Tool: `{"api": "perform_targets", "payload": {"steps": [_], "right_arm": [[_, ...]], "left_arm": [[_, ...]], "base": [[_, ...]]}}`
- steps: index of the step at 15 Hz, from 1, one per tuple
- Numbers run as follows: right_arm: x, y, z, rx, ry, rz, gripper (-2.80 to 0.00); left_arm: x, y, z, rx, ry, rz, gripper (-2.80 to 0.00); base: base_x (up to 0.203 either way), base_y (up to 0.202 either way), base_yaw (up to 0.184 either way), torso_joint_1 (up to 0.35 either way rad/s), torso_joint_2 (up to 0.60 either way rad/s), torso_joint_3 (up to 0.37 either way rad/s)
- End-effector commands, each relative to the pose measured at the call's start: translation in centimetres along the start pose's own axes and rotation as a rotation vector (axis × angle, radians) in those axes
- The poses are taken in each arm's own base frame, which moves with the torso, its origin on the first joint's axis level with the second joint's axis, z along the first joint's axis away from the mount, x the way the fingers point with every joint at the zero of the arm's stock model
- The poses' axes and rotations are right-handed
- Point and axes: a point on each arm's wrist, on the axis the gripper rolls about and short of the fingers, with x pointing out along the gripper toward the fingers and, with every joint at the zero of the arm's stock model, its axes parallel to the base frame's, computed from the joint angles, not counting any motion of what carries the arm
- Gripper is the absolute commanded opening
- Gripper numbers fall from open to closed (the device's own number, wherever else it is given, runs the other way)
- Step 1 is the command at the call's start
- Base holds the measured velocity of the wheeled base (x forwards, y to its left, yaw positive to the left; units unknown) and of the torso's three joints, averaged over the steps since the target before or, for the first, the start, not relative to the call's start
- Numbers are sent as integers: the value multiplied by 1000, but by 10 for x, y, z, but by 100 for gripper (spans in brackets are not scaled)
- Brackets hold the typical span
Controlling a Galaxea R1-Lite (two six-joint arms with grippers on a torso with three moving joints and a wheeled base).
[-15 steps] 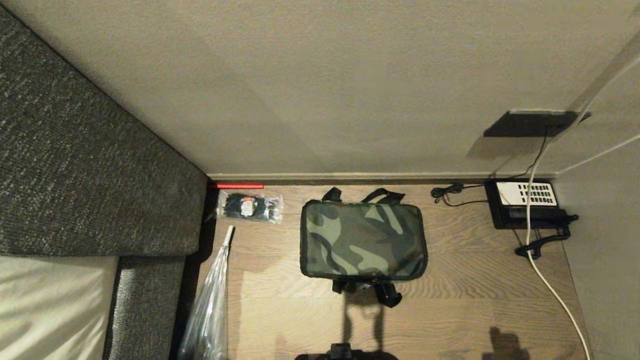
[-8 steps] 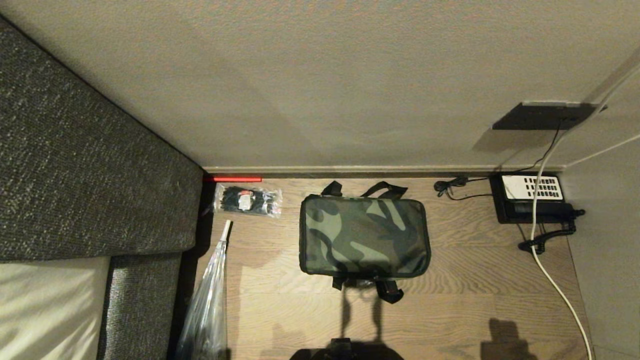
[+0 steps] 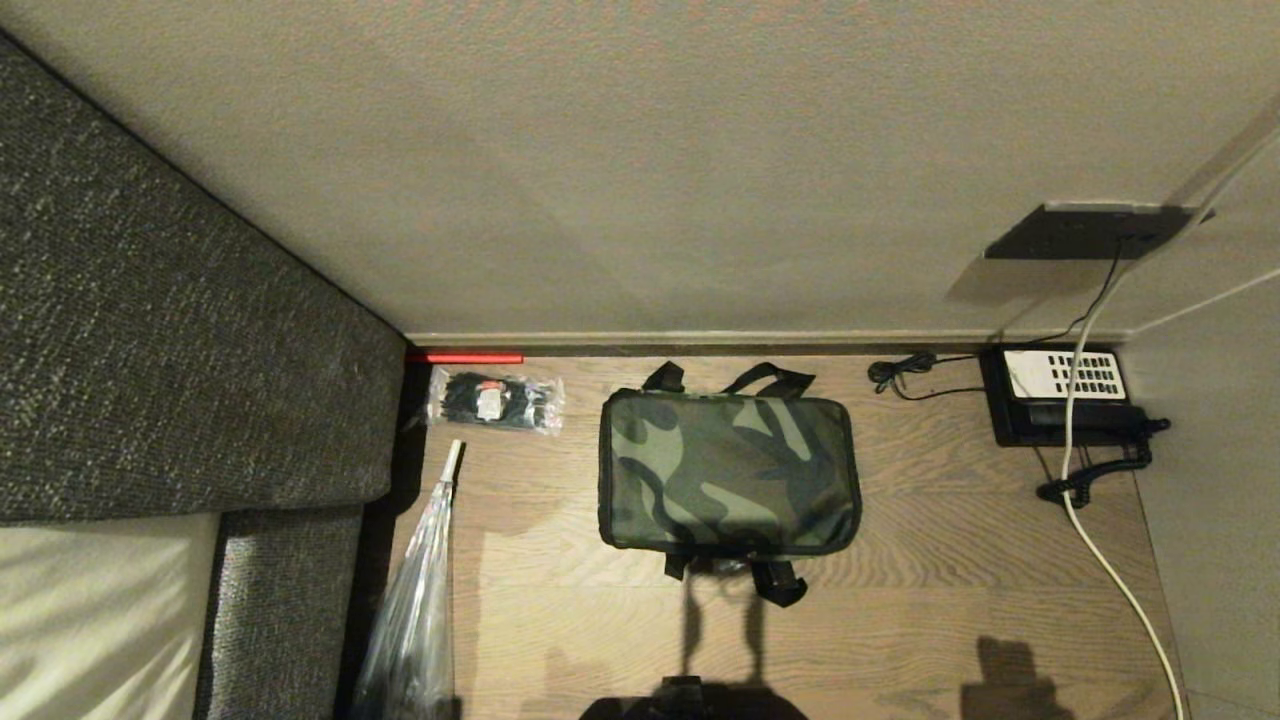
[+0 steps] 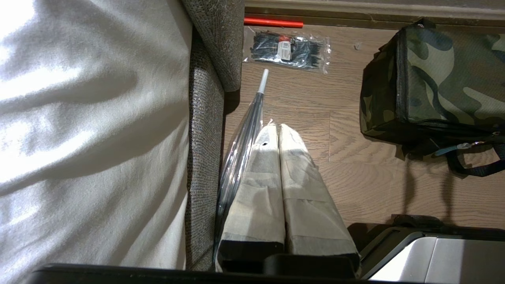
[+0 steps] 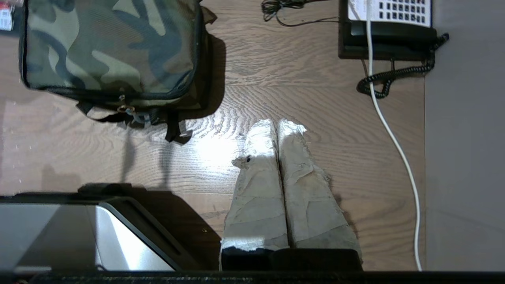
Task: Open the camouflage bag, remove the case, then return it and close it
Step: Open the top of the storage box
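Note:
The camouflage bag [image 3: 728, 473] lies zipped shut on the wooden floor, strap handles at its far and near sides; it also shows in the left wrist view [image 4: 438, 83] and the right wrist view [image 5: 110, 47]. The case is hidden. Neither gripper appears in the head view. My left gripper [image 4: 277, 127] hangs shut above the floor, left of the bag, next to a clear wrapped umbrella [image 4: 240, 138]. My right gripper [image 5: 277, 123] hangs shut over bare floor, right of the bag's near corner. Both have tape-wrapped fingers pressed together, holding nothing.
A clear packet of black items [image 3: 497, 400] and a red strip [image 3: 465, 357] lie by the wall at left. A grey sofa [image 3: 150, 350] fills the left. A black telephone with white keypad [image 3: 1065, 395] and a white cable [image 3: 1100, 560] sit at right.
The whole head picture shifted a little between the oldest frame and half a second ago, so the camera moved. Nothing on the floor has moved since.

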Motion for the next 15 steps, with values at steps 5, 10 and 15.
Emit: {"api": "perform_targets", "payload": {"steps": [5,10,15], "right_arm": [[0,0,0,-37,-3,1,-280],[-36,-2,66,-1,-130,17,-280],[-90,-8,188,138,-93,156,-280]], "left_arm": [[0,0,-1,-1,1,2,-280],[0,0,-1,-1,0,2,-280],[0,0,-1,-1,1,2,-280]], "base": [[0,0,0,0,0,0],[0,0,0,0,0,0],[0,0,0,0,0,0]]}}
